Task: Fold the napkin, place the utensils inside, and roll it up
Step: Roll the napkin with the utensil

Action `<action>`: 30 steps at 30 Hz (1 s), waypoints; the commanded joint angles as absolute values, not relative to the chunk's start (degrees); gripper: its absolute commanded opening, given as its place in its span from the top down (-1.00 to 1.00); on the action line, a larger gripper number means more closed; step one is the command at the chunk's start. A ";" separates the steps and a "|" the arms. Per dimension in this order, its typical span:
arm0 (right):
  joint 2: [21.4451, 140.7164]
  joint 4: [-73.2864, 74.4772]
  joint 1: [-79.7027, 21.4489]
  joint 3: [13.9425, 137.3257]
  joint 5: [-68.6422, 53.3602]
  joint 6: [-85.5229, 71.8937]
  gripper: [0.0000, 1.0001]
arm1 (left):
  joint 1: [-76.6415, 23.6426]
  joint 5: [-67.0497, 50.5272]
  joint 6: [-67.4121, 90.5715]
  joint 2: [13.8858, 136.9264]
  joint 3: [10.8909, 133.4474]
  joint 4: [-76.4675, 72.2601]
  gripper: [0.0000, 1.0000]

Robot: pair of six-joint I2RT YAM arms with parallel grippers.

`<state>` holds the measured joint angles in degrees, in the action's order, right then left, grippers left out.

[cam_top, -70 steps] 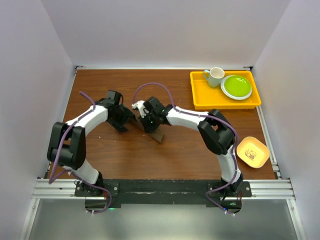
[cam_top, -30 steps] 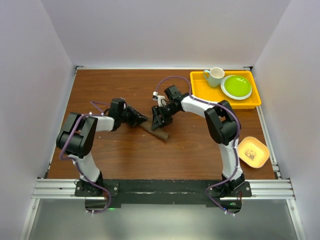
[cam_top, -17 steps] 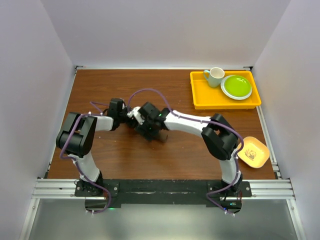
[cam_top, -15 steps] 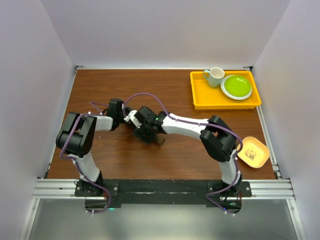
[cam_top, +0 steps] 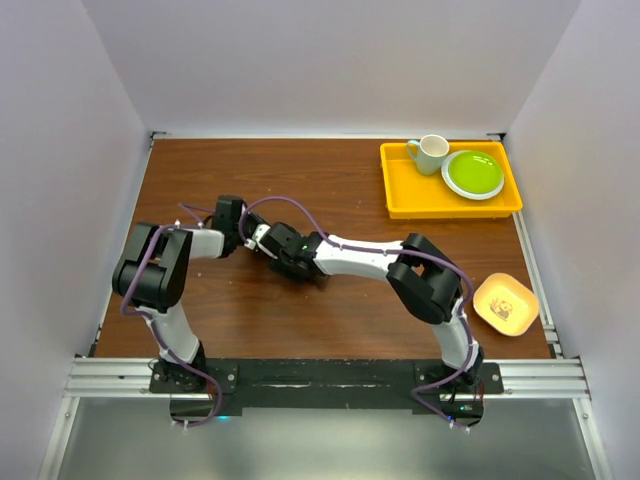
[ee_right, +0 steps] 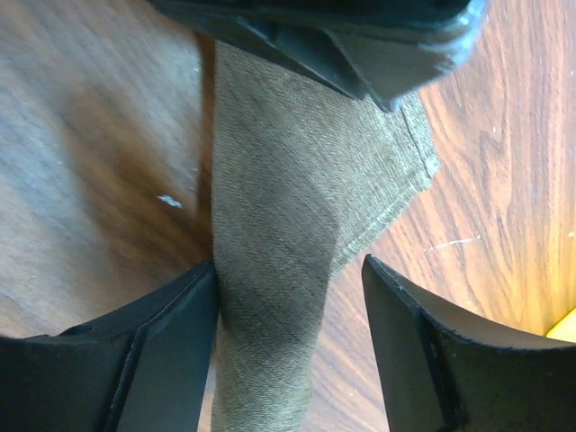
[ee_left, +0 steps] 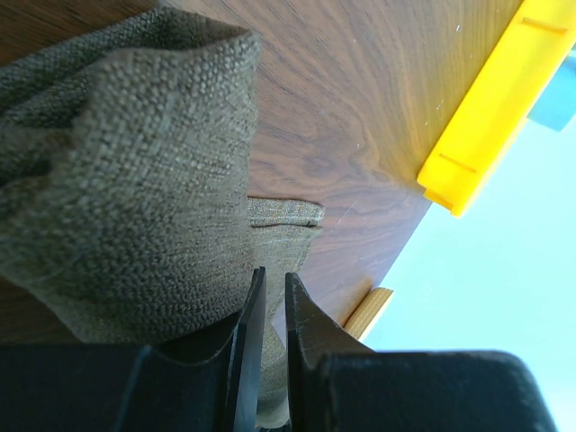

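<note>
The napkin (ee_right: 279, 225) is a dark brown roll lying on the wooden table. In the top view the two grippers cover most of it. My left gripper (ee_left: 272, 274) (cam_top: 250, 240) is at the roll's left end. Its jaws are nearly together, with nothing pinched between them. My right gripper (ee_right: 290, 263) (cam_top: 285, 255) stands open astride the roll just to the right. Its left finger (ee_right: 180, 324) touches the cloth, and the right finger (ee_right: 405, 333) stands apart from it. The utensils are out of view.
A yellow tray (cam_top: 400, 205) sits at the back right, holding a pale mug (cam_top: 430, 153) and a green plate (cam_top: 473, 172). A small orange dish (cam_top: 505, 303) lies near the right edge. The tray's edge (ee_left: 486, 117) shows in the left wrist view.
My right gripper has opened and shifted slightly over the roll, close beside the left gripper. The left gripper has moved across and nearly closed.
</note>
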<state>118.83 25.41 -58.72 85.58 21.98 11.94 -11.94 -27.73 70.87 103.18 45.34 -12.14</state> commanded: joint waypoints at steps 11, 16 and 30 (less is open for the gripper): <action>120.14 24.34 -48.72 87.36 -1.99 2.47 0.83 | -7.92 -16.53 56.78 93.35 54.06 9.49 -0.17; 122.95 25.40 -42.20 88.33 -24.63 -4.03 0.81 | -6.68 -9.85 53.35 86.33 54.14 14.50 -0.27; 133.68 20.83 -31.38 86.05 -51.77 -18.54 0.63 | -9.13 -27.42 61.78 84.90 41.22 -12.63 0.24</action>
<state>130.78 17.74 -30.70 88.97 -51.66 -16.40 -7.46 -20.34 57.58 83.07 43.16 2.00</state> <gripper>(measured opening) 0.245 0.425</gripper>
